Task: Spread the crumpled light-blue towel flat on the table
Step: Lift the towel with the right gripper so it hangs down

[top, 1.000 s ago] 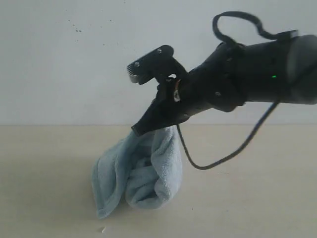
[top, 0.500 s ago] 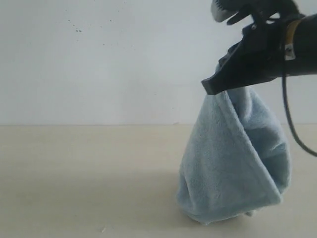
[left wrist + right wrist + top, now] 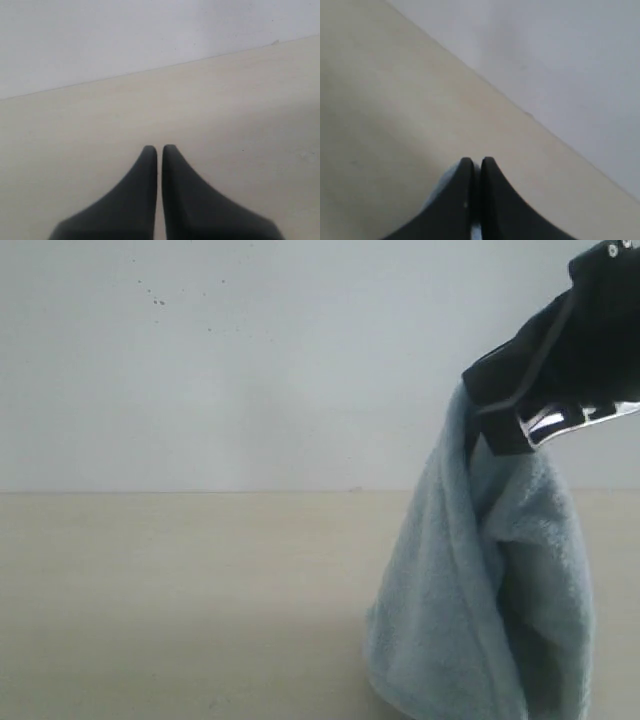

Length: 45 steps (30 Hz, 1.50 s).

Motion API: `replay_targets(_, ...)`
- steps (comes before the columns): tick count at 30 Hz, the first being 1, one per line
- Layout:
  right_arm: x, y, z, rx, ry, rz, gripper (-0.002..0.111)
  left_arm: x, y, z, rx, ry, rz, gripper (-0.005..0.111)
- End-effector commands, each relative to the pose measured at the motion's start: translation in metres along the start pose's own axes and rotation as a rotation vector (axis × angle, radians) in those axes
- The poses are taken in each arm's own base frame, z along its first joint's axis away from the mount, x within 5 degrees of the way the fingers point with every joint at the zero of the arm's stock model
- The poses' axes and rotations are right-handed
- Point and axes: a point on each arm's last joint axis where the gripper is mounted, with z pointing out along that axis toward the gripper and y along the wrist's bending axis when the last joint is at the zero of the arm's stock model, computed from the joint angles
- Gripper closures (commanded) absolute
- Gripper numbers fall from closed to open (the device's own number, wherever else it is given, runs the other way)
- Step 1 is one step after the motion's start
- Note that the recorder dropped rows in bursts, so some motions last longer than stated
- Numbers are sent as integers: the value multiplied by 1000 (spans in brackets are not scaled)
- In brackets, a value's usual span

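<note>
Item, sole entry on my list: wall (image 3: 250,360), white, plain and matte, upright, filling the upper half of the exterior view from edge to edge; its lower edge runs straight and level there; specks (image 3: 158,302), small and dark, scattered loosely over its upper left part, one pair close together, the others apart and fainter; a tiny dark mark (image 3: 355,489) sits right at its lower edge near the middle; from my left wrist the same wall shows as a bare pale band; from my right wrist, likewise bare, greyish.
</note>
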Motion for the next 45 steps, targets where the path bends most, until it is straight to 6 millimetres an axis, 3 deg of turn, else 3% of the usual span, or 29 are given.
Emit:
replay_targets(1,-3,16,8,-188,-39,21,105,1,0,0,0,-4,-9,103)
replay_targets(6,3,19,24,-229,26,7,105,1,0,0,0,-4,-9,103)
replay_targets(35,8,24,23,-285,78,3,105,-1,1,0,-14,-16,54,103)
replay_targets(37,8,24,23,-285,78,3,105,-6,0,0,0,-71,-21,103)
replay_targets(40,8,24,23,-285,78,3,105,-22,-1,-3,54,-253,-356,103)
replay_targets(41,8,24,23,-287,77,2,105,-29,1,-5,82,-323,-550,103)
replay_targets(43,8,25,24,-291,79,-2,105,-31,2,-6,120,-345,-811,103)
replay_targets(45,8,26,28,-313,73,-16,105,-27,0,-4,136,-289,-905,103)
